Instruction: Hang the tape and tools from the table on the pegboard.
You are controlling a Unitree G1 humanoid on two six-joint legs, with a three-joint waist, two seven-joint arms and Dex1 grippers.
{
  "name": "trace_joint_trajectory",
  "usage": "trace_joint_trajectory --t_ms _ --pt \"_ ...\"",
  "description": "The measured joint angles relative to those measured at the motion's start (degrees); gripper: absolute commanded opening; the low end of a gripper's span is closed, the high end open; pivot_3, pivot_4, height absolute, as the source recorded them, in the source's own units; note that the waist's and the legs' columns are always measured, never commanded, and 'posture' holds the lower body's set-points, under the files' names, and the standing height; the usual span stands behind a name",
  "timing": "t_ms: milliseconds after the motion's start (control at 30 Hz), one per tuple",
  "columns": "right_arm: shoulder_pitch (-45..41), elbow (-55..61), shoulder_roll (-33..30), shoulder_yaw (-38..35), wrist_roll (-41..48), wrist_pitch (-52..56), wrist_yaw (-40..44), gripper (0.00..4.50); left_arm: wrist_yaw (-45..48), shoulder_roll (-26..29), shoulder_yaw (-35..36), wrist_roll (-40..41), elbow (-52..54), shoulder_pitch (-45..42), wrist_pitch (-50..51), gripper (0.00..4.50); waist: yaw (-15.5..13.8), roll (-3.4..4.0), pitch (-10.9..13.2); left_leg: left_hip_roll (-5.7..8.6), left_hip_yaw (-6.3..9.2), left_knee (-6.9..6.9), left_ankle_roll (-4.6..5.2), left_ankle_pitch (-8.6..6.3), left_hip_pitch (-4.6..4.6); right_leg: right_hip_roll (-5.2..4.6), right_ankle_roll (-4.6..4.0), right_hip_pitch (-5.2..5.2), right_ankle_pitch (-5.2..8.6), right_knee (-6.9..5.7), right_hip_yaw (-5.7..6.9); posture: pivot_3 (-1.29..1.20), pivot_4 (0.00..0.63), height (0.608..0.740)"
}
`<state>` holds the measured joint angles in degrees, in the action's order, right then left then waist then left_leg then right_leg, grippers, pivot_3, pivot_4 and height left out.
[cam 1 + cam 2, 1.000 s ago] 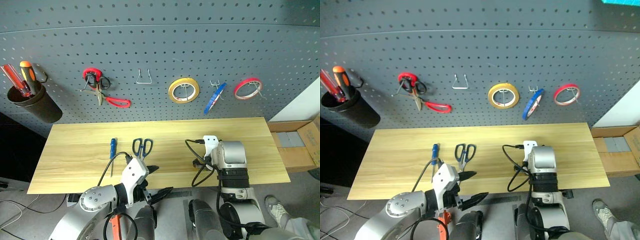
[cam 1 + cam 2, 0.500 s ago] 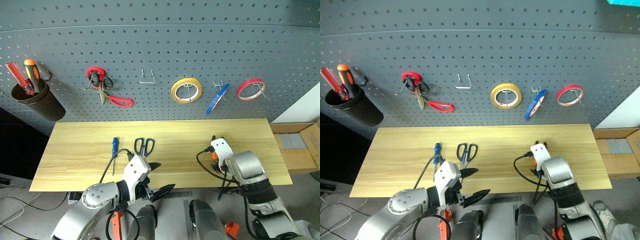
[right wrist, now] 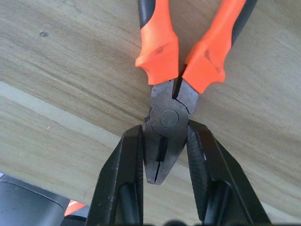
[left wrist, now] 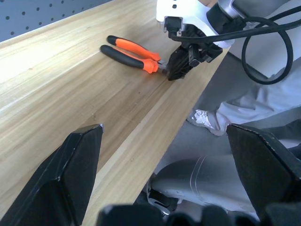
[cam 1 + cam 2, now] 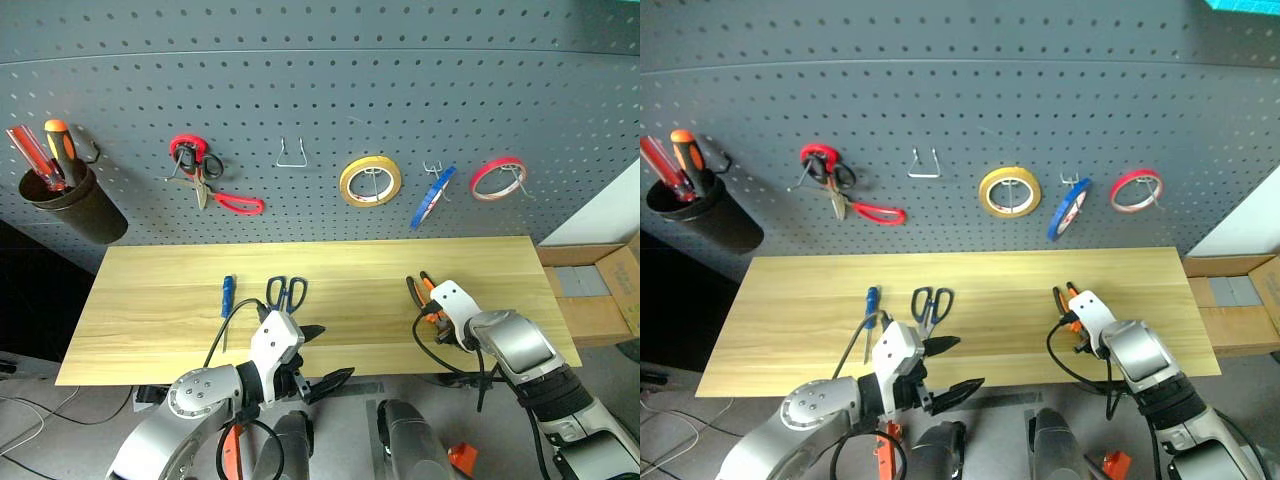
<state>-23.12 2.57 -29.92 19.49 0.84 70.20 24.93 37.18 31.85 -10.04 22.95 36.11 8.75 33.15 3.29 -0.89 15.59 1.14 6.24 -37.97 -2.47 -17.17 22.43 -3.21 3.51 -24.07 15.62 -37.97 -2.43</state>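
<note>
Three tools lie on the counter (image 5: pixel 150 330): one screwdriver (image 5: pixel 226 296), one scissors (image 5: pixel 285 292), one pliers (image 3: pixel 181 70). The right claw (image 3: pixel 162 181) pinches the pliers' head; the left claw (image 5: pixel 325 360) is spread. Three tapes hang on the pegboard (image 5: pixel 320 100), the blue tape (image 5: pixel 431 197) among them.

Silver arms, black cables, 2 black-fingered hands (image 5: pixel 318 358).

A workshop: a grey pegboard (image 5: pixel 320 120) hung with tools above a wooden table (image 5: pixel 150 310).
</note>
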Motion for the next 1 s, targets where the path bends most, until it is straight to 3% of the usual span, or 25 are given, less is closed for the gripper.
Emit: trace_joint_trajectory --t_ms 33,333,700,1000 --pt "0.00 -0.16 -0.27 0.30 -0.01 -0.53 0.20 0.73 0.03 -0.01 -0.23 -0.01 0.00 0.20 -0.06 4.50 0.00 -0.03 -0.03 0.00 0.00 0.00 0.00 0.00 0.00 0.00 0.00 0.00 0.00 0.00 0.00 -0.02 0.242 0.740" --pt "-2.77 -4.23 2.77 -2.52 0.30 3.64 -1.32 3.71 1.18 0.34 -0.77 -0.05 -0.01 0.59 -0.91 4.50 -0.06 -0.41 -0.35 0.00 0.00 -0.06 -0.04 0.02 0.00 0.00 0.01 0.01 -0.02 -0.02 -0.01 -0.02 0.232 0.740" --pt "-11.60 -14.75 10.56 -9.50 1.48 14.04 -5.42 3.71 1.78 0.57 -0.84 -0.08 -0.19 -0.40 -1.10 4.50 -0.05 -0.42 -0.40 0.02 -0.03 -0.08 -0.04 0.02 0.00 0.00 0.00 0.00 -0.04 -0.05 -0.03 -0.01 0.233 0.740" --pt "-20.69 -30.51 14.96 -14.97 0.55 9.97 -10.94 3.71 1.99 0.45 -0.95 -0.12 -0.54 -0.62 -1.10 4.50 0.05 -0.59 -0.70 0.02 -0.09 -0.10 -0.04 0.02 -0.04 0.00 -0.02 0.01 -0.06 -0.11 -0.04 0.00 0.238 0.740"
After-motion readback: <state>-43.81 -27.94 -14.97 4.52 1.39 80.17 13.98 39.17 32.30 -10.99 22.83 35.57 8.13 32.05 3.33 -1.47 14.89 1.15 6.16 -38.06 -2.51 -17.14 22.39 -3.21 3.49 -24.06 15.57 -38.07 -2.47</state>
